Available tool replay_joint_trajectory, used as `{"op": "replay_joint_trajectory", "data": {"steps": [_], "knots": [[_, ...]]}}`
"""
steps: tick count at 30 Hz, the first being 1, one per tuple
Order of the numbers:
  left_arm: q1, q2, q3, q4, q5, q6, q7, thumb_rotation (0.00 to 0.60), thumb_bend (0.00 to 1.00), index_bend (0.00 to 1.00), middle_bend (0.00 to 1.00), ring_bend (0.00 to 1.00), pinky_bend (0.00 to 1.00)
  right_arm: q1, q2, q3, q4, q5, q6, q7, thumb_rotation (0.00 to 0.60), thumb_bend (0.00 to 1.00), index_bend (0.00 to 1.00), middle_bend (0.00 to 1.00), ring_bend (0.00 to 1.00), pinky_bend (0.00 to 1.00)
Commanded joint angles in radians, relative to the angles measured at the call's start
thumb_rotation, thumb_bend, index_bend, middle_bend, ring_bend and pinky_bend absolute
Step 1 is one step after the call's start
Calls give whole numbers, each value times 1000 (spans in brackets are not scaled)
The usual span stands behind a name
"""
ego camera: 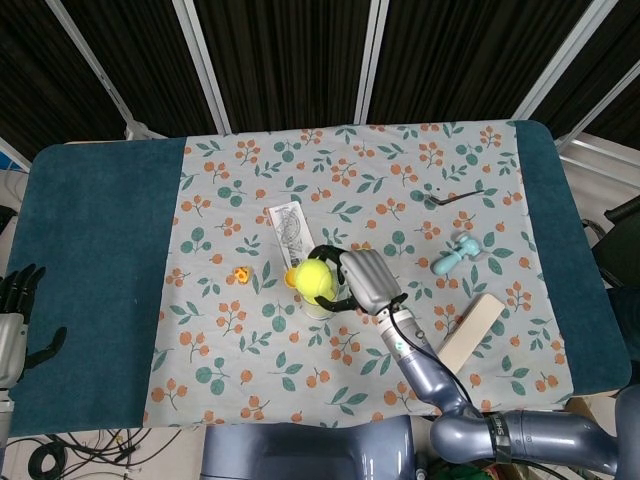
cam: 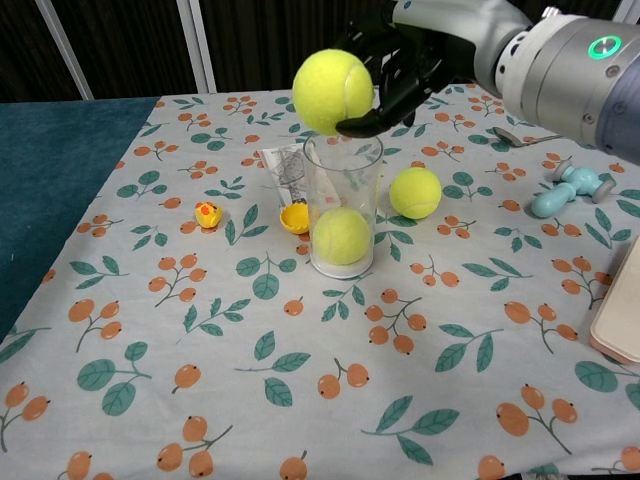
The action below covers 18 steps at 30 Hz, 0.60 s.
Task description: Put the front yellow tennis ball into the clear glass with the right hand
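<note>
The right hand (cam: 400, 60), clamped on the yellow tennis ball (cam: 333, 92) above the clear glass (cam: 343, 200), risks tipping the glass if release occurs off-centre over the rim.

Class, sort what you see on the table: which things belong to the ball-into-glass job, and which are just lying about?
Job: held ball, glass, right hand.

Lying about: ball in glass, ball on cloth, duck toy, orange cap, blue toy, spoon, wooden block, packet.
</note>
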Motion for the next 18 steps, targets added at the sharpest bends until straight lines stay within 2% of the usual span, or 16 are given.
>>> {"op": "replay_joint_trajectory", "data": {"steps": [1,3,7,14,18], "knots": [[0,0,0,0,0,1,0,600,306,29,28,2,0,6,15,-17,-7,14,-24,-9,600,171,316,322,465,524],[0,0,0,0,-1,0,0,600,306,29,28,2,0,9,23,-22,-13,20,-34,-11,600,126,240,240,355,473],[0,0,1,0,-1,-1,3,600,306,29,28,2,0,13,28,-25,-19,25,-35,-10,600,75,137,139,226,395],[0,0,0,1,-3,0,4,600,306,29,28,2,0,8,48,-25,-33,34,-21,-2,600,65,113,105,191,345],[0,0,1,2,-1,0,5,600,306,29,28,2,0,-10,80,-28,-72,2,8,5,600,65,110,104,190,338]]}}
